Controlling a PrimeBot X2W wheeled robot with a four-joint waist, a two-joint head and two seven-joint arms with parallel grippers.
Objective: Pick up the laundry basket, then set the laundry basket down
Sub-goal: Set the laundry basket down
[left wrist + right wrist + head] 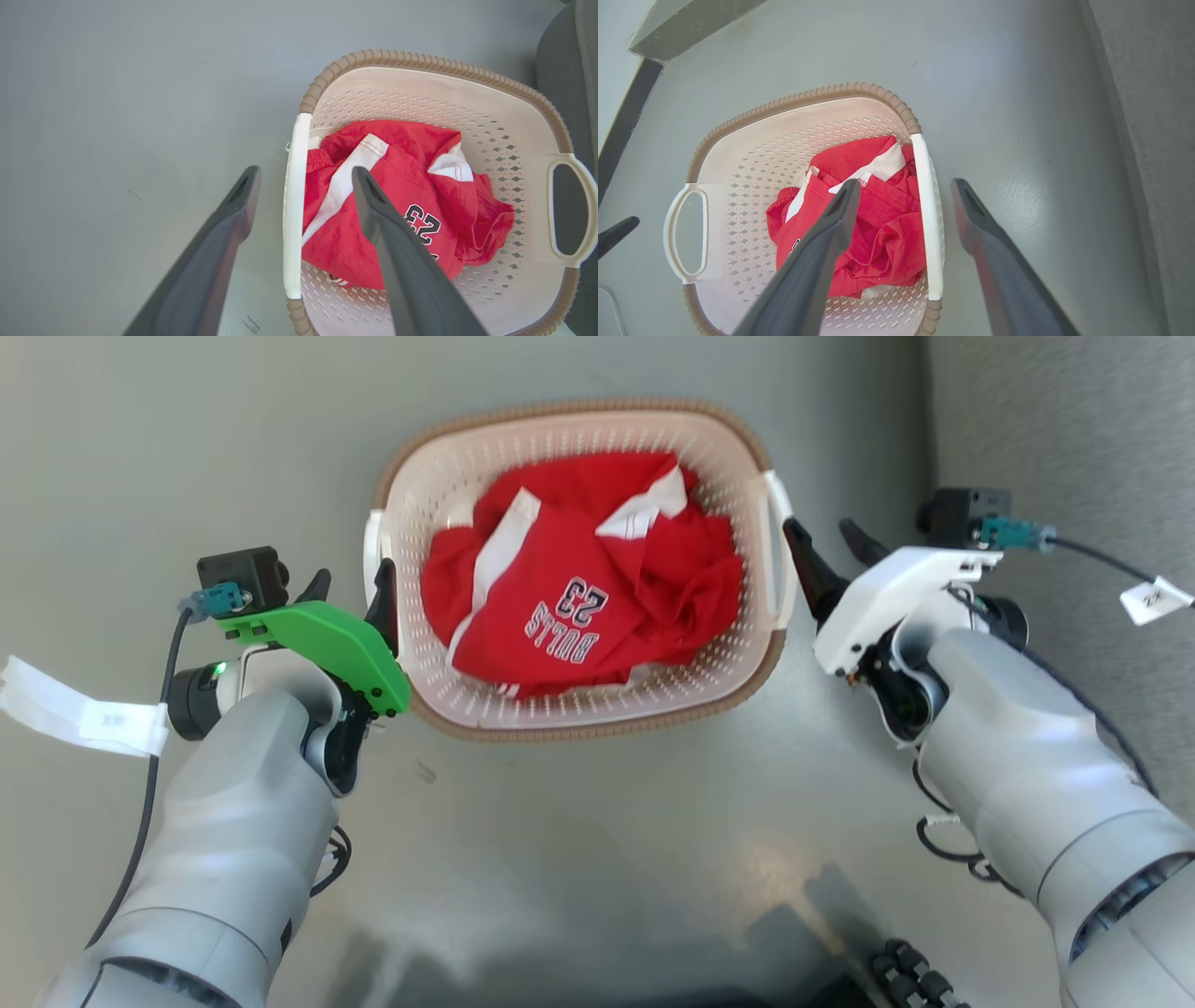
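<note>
The laundry basket, cream with perforated walls and a brown woven-look rim, sits on the grey floor. A crumpled red jersey with white trim and the number 23 lies inside it. My left gripper is open at the basket's left side. In the left wrist view this gripper straddles the white side handle, one finger outside the basket and one over the jersey. My right gripper is open at the right side. Its fingers likewise straddle the other white handle.
A darker grey textured surface runs along the right, close to my right arm. A wall base stands beyond the basket in the right wrist view. The robot's dark base shows at the bottom. Bare grey floor surrounds the basket.
</note>
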